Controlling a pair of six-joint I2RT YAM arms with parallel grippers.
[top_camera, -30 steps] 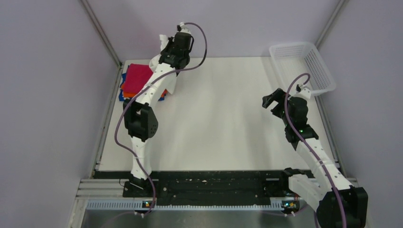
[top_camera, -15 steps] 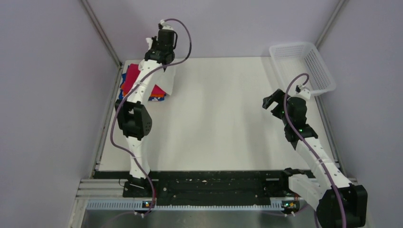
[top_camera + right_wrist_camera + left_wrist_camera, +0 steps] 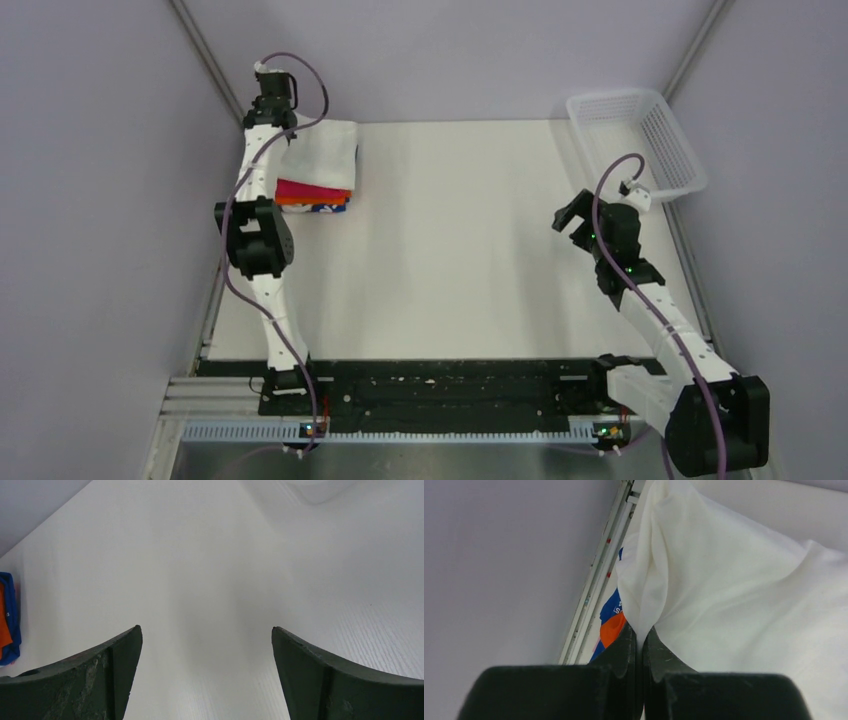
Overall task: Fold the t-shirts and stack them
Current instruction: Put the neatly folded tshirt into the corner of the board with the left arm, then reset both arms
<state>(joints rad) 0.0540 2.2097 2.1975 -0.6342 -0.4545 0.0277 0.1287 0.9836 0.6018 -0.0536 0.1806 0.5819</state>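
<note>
A folded white t-shirt (image 3: 322, 152) lies on top of the stack at the table's far left, over the magenta-red (image 3: 312, 189), orange (image 3: 300, 200) and blue (image 3: 322, 208) shirts. My left gripper (image 3: 272, 112) is at the stack's far left corner, shut on a pinch of the white t-shirt (image 3: 724, 595). In the left wrist view the cloth runs into the closed jaws (image 3: 640, 632), with orange (image 3: 611, 629) and blue (image 3: 610, 608) edges showing below. The white shirt's stripes are hidden. My right gripper (image 3: 570, 215) is open and empty over bare table (image 3: 210, 580) at the right.
A white plastic mesh basket (image 3: 636, 140) stands at the far right corner. A metal frame rail (image 3: 596, 575) and the purple wall run close beside the stack on the left. The stack's blue and orange edge (image 3: 7, 620) shows at the left of the right wrist view.
My left arm swung left across the stack, carrying the white t-shirt, which now lies spread over the magenta-red shirt. The right arm has barely moved.
</note>
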